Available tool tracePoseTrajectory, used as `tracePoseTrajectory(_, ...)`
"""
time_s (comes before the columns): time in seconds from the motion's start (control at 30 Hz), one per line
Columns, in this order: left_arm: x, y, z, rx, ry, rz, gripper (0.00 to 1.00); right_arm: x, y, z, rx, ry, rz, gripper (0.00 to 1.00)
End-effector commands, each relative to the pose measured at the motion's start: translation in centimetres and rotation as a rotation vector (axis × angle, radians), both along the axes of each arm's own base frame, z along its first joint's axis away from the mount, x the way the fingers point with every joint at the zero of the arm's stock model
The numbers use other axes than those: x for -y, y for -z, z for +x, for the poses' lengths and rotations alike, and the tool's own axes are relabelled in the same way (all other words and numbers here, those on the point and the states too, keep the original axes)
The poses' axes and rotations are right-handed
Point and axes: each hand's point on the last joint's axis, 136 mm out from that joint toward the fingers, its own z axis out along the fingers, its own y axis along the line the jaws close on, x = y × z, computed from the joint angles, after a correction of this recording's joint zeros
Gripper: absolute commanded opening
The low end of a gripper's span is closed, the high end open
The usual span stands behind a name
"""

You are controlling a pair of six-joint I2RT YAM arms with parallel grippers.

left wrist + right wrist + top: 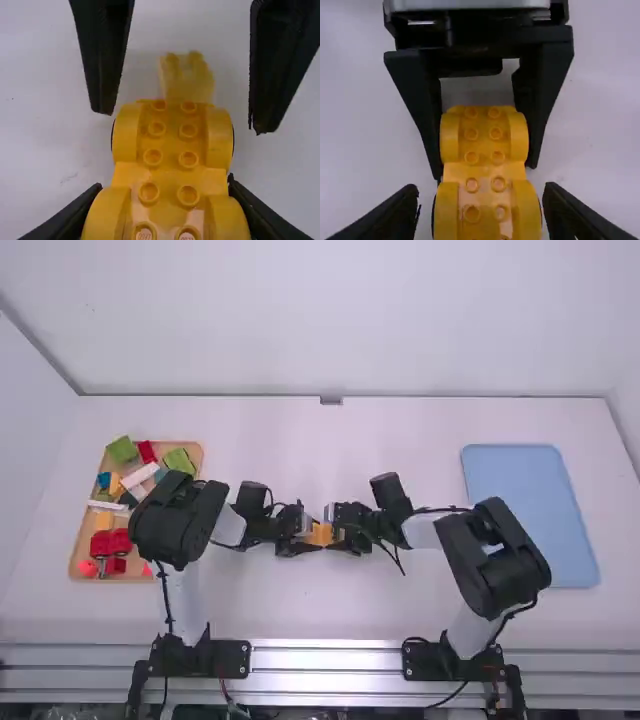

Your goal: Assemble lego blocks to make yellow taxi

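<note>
Yellow taxi (170,172) has the left gripper (308,538) clamped on it, the right gripper (339,536) parted around it; one tan tray (79,552) lies left, one blue tray (530,515) right.

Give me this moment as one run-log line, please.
Left end effector: shut on yellow base | Right end effector: open, astride base | Studs: bare | Loose blocks: in tray
</note>
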Motion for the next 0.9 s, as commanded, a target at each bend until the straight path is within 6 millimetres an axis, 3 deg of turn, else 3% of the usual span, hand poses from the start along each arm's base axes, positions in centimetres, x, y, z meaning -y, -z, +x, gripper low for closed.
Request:
tracePoseTrajectory(0.0, -0.7, 2.1, -0.8, -0.039, -0.032, 0.076, 0.43, 0.5, 0.6, 0.1, -0.027, 0.024, -0.006, 0.67)
tracePoseTrajectory(0.3, -0.8, 2.1, -0.7, -0.038, -0.037, 0.078, 0.44, 1.9, -0.7, 1.2, -0.039, 0.044, 0.081, 0.70)
tracePoseTrajectory(0.4, -0.9, 2.1, -0.6, -0.036, -0.040, 0.078, 0.44, 4.1, -0.8, 1.7, -0.054, 0.083, 0.078, 0.70)
tracePoseTrajectory(0.5, -0.9, 2.1, -0.6, -0.036, -0.040, 0.078, 0.45, 5.8, -1.0, 1.1, -0.048, 0.048, 0.100, 0.72)
tracePoseTrajectory(0.7, -0.8, 2.0, -0.4, -0.033, -0.040, 0.077, 0.45, 7.9, 0.3, -0.6, -0.065, 0.003, 0.098, 0.72)
tracePoseTrajectory(0.87, -0.7, 1.9, -0.2, -0.031, -0.036, 0.075, 0.45, 8.3, 2.1, -0.3, -0.048, -0.004, 0.099, 0.70)
